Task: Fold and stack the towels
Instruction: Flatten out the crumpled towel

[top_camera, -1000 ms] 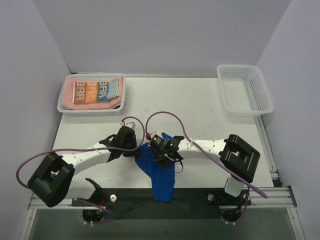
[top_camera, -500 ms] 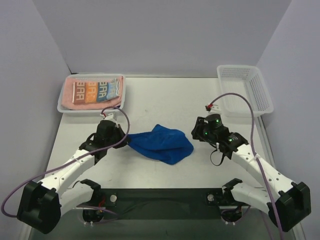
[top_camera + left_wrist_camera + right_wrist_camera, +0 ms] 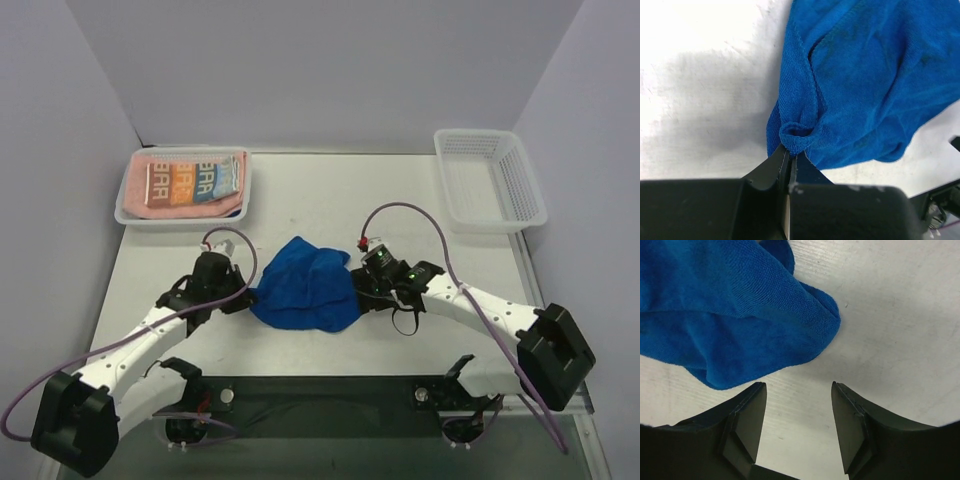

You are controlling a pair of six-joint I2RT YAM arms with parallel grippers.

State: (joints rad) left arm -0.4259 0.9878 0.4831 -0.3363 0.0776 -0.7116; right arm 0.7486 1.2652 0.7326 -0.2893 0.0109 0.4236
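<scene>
1. Near the middle of the table (image 3: pixel 400 210), between the two arms, the blue towel (image 3: pixel 302 287) lies in a rumpled heap. It is unfolded, with several loose lobes and no flat face.
2. The left gripper (image 3: pixel 238 292) sits at the heap's left edge. In the left wrist view its jaws are pressed together, with a small bunched roll of the towel's hem caught at their tips. The rest of the cloth spreads away from them over the tabletop.
3. The right gripper (image 3: pixel 357 290) sits at the heap's right edge. In the right wrist view its fingers (image 3: pixel 747 415) stand spread, with only bare tabletop between them. A rounded corner of the blue towel lies just ahead of the tips, toward one finger, and nothing is pinched. Whether a finger brushes the cloth cannot be told from above.
4. At the far left corner of the table, the left basket (image 3: pixel 128 215) — white mesh — holds a folded pink towel (image 3: pixel 135 182). A lettered white towel (image 3: pixel 190 180) lies folded on top of it, its orange and blue letters facing up.
5. At the far right edge stands the right basket (image 3: pixel 447 180), also white mesh, well apart from the blue heap.
6. A purple cable (image 3: pixel 400 208) loops above the right arm, and a similar one trails along the left arm.
</scene>
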